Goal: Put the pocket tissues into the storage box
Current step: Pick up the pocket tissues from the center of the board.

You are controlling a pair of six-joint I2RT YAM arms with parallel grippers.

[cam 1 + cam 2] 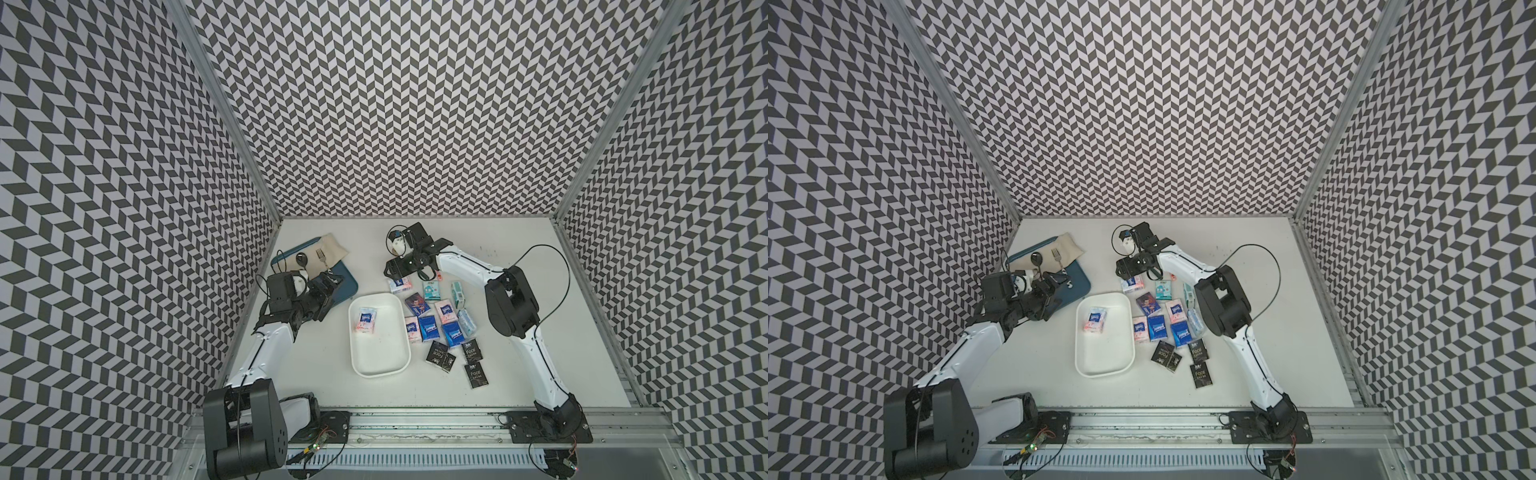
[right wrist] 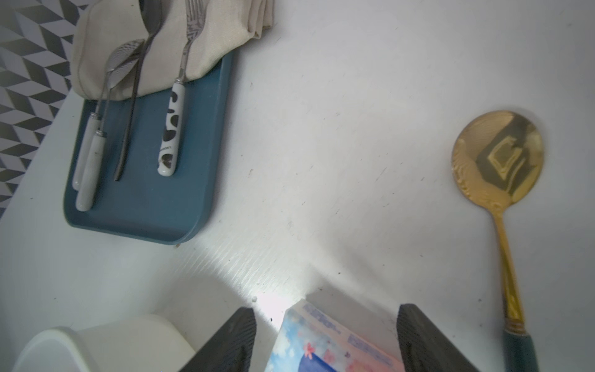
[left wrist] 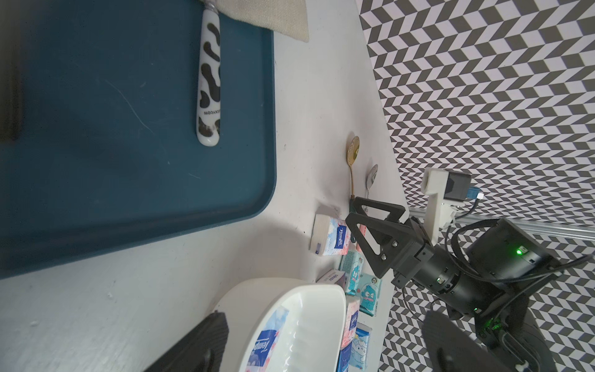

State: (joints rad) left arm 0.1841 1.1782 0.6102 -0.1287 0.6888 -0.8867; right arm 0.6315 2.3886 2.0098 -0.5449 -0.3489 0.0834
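We've got the right gripper [image 2: 325, 307] spread wide, a finger on either side of a white-and-pink plastic-wrapped tissue packet [image 2: 331, 348] and not closed on it, just off the far corner of the white rounded plastic storage box [image 1: 384, 353]. A second white-and-pink packet [image 1: 365, 320] lies in the box, and beside it we count four black packets [image 1: 471, 350] and two bright blue packets [image 1: 427, 328]. The right arm [image 1: 465, 266] is bent, wrist tipped down.

Bare table [image 1: 368, 255] between tray [image 1: 348, 289] and pocket tissues [image 1: 427, 328]
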